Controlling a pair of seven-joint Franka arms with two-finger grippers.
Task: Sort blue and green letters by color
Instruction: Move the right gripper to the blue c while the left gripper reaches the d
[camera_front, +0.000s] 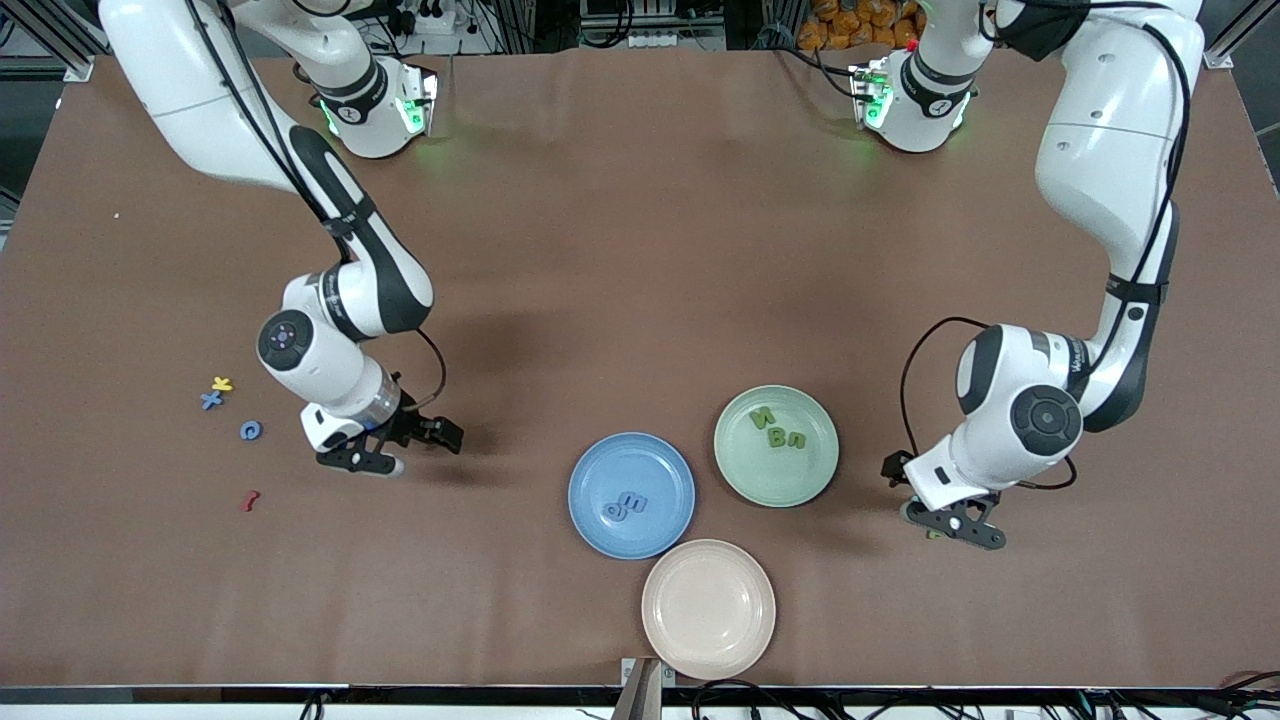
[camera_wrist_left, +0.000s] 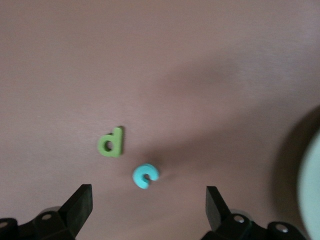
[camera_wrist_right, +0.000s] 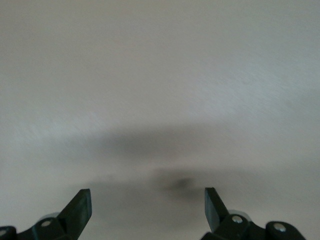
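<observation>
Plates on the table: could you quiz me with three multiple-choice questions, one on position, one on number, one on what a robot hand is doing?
1. Which plate is nearest the front camera? A blue, B green, C pink.
2. How many plates are there? A two, B three, C four.
3. The left gripper is: A open, B shut on a letter, C shut and empty.

Answers:
1 C, the pink plate lies lowest.
2 B, it joins the blue plate and green plate.
3 A, the left gripper is spread over the green d; the right gripper hangs open over bare table.
</observation>
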